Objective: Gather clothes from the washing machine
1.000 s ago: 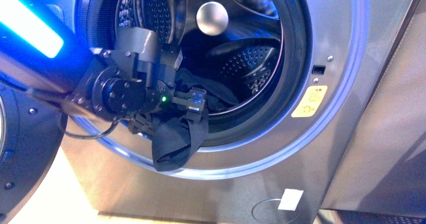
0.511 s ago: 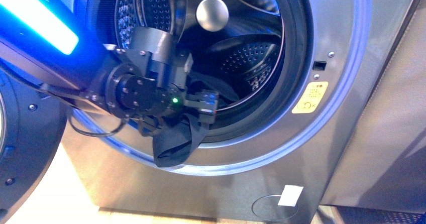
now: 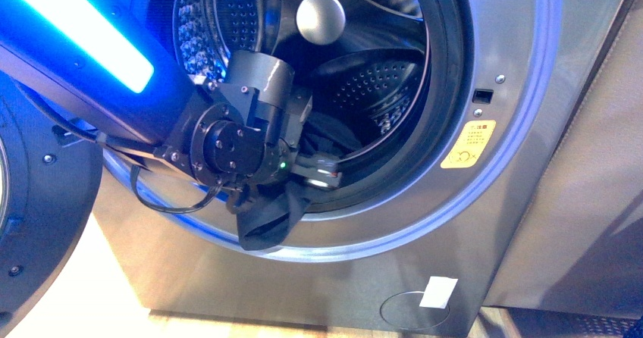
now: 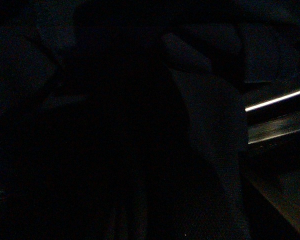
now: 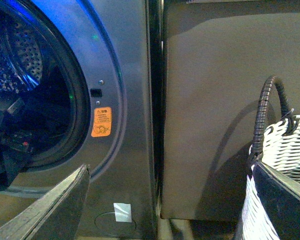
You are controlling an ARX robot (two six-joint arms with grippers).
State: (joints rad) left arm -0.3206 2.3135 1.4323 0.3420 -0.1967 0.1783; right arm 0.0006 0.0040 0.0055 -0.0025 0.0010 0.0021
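Washing machine (image 3: 523, 201), grey front-loader, filling the front view; perforated drum (image 3: 364, 88) at upper centre
Left arm (image 3: 170, 103) with blue light strip (image 3: 83, 27), upper left, reaching into the opening
Woven basket (image 5: 290, 145), right edge of the right wrist view
Clothes (image 3: 267, 218), dark, draped over the lower door rim, centre-left, directly under the left gripper (image 3: 322, 173); grip state not discernible
Right gripper (image 5: 170, 170), fingers spread wide
Yellow sticker (image 3: 468, 145), right of the opening
Left wrist view dark

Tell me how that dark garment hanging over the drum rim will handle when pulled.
Likely floppy: the clothes sag in a limp fold over the rim of the washing machine. Probably light, since the fabric looks thin. May drag on that rim.
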